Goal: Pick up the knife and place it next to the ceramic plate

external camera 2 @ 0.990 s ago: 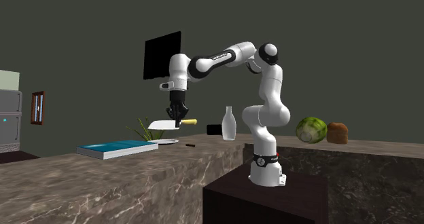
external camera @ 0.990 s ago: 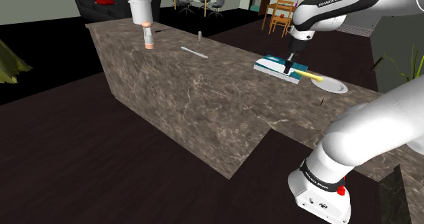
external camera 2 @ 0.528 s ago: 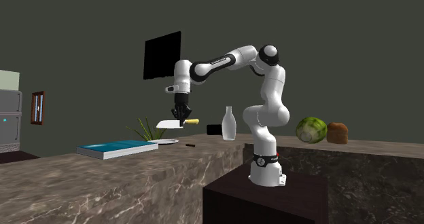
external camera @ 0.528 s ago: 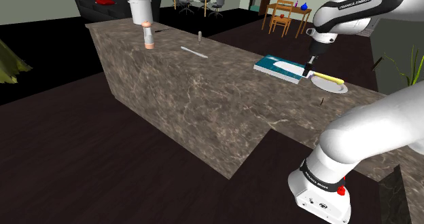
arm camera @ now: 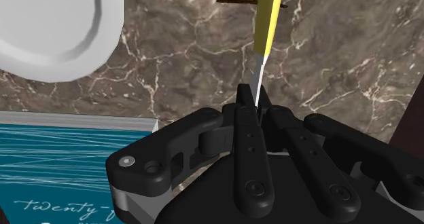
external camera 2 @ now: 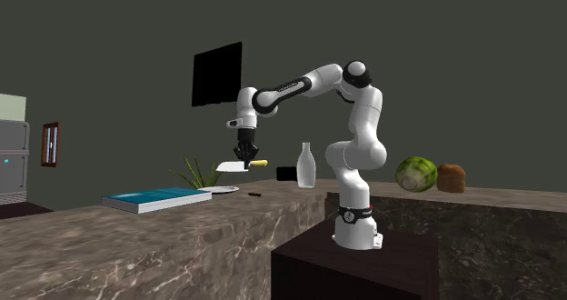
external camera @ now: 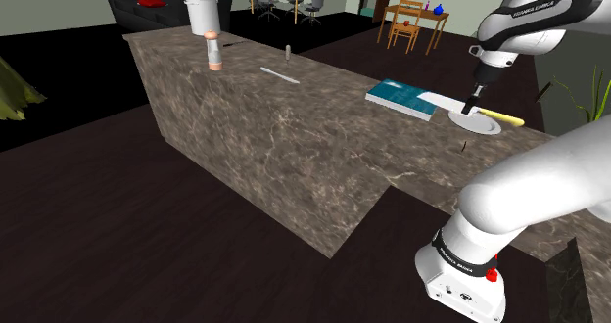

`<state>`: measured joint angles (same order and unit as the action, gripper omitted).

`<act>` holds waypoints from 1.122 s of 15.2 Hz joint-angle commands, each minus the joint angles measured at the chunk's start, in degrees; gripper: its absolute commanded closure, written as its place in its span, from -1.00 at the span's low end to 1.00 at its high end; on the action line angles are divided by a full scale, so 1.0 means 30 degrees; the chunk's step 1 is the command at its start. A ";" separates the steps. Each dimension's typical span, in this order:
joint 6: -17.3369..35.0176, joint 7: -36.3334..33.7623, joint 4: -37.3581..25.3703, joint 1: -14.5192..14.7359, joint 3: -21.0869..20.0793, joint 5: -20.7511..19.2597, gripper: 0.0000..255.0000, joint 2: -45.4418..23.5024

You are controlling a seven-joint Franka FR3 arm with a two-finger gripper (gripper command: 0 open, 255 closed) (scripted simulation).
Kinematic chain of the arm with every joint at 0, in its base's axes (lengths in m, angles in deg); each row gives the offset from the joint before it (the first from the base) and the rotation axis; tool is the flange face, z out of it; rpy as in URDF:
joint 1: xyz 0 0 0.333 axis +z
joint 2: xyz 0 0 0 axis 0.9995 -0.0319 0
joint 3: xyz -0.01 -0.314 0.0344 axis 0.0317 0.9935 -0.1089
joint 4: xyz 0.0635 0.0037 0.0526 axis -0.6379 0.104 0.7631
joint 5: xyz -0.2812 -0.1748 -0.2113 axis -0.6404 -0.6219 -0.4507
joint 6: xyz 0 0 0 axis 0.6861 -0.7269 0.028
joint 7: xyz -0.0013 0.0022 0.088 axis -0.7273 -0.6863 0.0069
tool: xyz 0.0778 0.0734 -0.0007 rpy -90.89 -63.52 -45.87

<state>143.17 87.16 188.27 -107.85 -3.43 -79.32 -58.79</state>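
My black gripper [external camera: 471, 107] is shut on a knife [external camera: 446, 100] with a pale blade and a yellow handle [external camera: 500, 119], holding it level in the air. It hangs well above the marble counter, to the side of a white plate [external camera: 482, 127]. From the side, the gripper [external camera 2: 243, 158] carries the knife [external camera 2: 231, 166] well above the counter. In the wrist view the fingers [arm camera: 247, 124] clasp the blade, and the yellow handle [arm camera: 269, 19] points away over bare marble beside the plate [arm camera: 58, 26].
A teal book [external camera: 400, 97] lies right beside the plate. A small dark stick [external camera: 462, 145] rests near the counter's edge. Farther along are a flat pale utensil [external camera: 280, 74], a shaker [external camera: 213, 50] and a white pot [external camera: 201, 13]. A bottle [external camera 2: 306, 166], cabbage [external camera 2: 416, 174] and bread [external camera 2: 451, 177] stand behind the arm.
The arm has carried the knife toward the shoulder view's right, from above the book to above the marble beside the plate. The grip has stayed shut.
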 commanded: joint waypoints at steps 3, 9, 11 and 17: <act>0.1073 0.0196 0.0719 0.0025 0.0474 -0.0068 1.00 -0.0347; 0.2840 0.0473 0.1654 0.0310 0.1248 0.0103 1.00 -0.1237; 0.3449 0.0604 0.1936 0.0443 0.1533 0.0216 1.00 -0.1594; 0.5336 0.1172 0.2696 0.0992 0.2481 0.0814 1.00 -0.2873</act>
<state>158.20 90.41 195.91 -105.12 3.58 -77.16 -66.83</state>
